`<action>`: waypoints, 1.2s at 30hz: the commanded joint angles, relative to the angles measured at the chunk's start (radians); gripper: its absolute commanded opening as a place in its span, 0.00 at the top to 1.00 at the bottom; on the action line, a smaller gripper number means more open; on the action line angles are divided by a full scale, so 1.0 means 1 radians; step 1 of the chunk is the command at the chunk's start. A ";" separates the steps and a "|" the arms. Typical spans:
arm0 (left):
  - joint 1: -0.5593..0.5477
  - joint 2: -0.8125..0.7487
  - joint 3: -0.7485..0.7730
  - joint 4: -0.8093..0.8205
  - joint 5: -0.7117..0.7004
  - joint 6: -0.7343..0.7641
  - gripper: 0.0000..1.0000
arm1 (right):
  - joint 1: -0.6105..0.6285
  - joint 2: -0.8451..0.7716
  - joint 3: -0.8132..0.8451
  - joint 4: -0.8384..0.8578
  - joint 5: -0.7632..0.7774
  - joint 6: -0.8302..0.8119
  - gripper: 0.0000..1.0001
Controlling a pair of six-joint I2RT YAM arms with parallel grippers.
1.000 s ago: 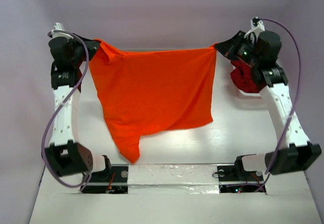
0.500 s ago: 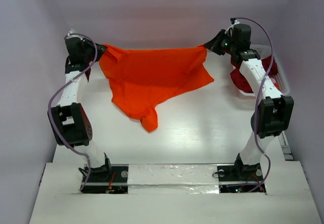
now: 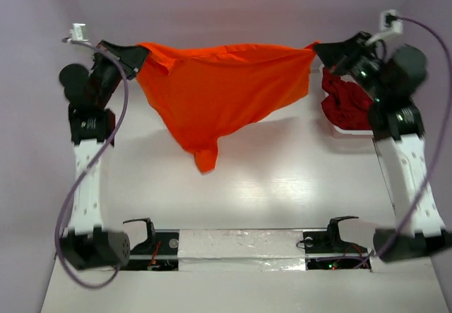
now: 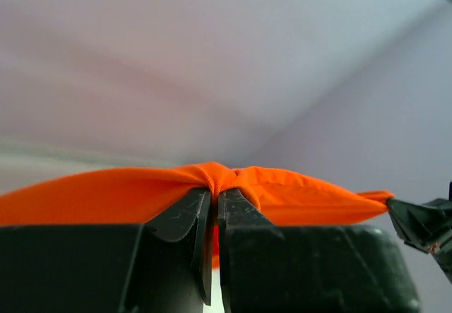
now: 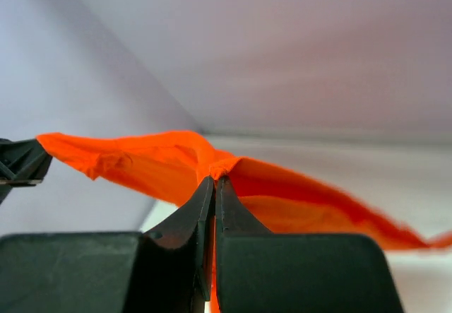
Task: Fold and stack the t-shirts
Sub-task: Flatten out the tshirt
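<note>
- top external: the orange t-shirt [image 3: 219, 87] hangs stretched above the bench [image 3: 282, 186], one corner in the left gripper [image 3: 135, 55] and the other in the right gripper [image 3: 316, 50]. the crimson t-shirt [image 3: 346, 104] lies bunched at the far right.
- left wrist: the left gripper [image 4: 215, 193] is clenched on a gathered fold of orange cloth.
- right wrist: the right gripper [image 5: 214, 182] is pinched tight on orange cloth too.

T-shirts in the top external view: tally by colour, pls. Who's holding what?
orange t-shirt: 1, hanging stretched between the left gripper and the right gripper, both shut on it
dark red t-shirt: 1, bunched at the far right, not held
Total: 2 t-shirts
</note>
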 commanded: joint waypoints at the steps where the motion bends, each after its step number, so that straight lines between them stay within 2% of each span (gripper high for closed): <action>1: 0.002 -0.217 -0.040 0.134 0.082 -0.023 1.00 | -0.008 -0.244 -0.099 0.105 -0.036 0.010 1.00; 7: 0.002 -0.505 -0.088 0.049 0.122 -0.032 1.00 | -0.008 -0.576 -0.262 0.093 -0.036 0.033 1.00; 11: 0.002 -0.633 -0.073 -0.071 0.103 -0.027 1.00 | -0.008 -0.780 -0.280 -0.002 -0.027 0.014 1.00; 19: 0.002 -0.822 0.046 -0.255 0.071 -0.017 1.00 | -0.008 -1.028 -0.271 -0.193 0.035 -0.004 1.00; 23: -0.016 -0.874 0.004 -0.283 0.045 -0.040 1.00 | -0.008 -1.075 -0.253 -0.281 0.057 0.007 1.00; 26: -0.016 -0.871 0.007 -0.249 0.063 -0.055 1.00 | -0.008 -1.076 -0.250 -0.283 0.059 -0.003 1.00; 36: -0.056 -0.866 0.217 -0.341 0.027 -0.003 1.00 | -0.008 -1.113 -0.254 -0.263 0.040 0.025 1.00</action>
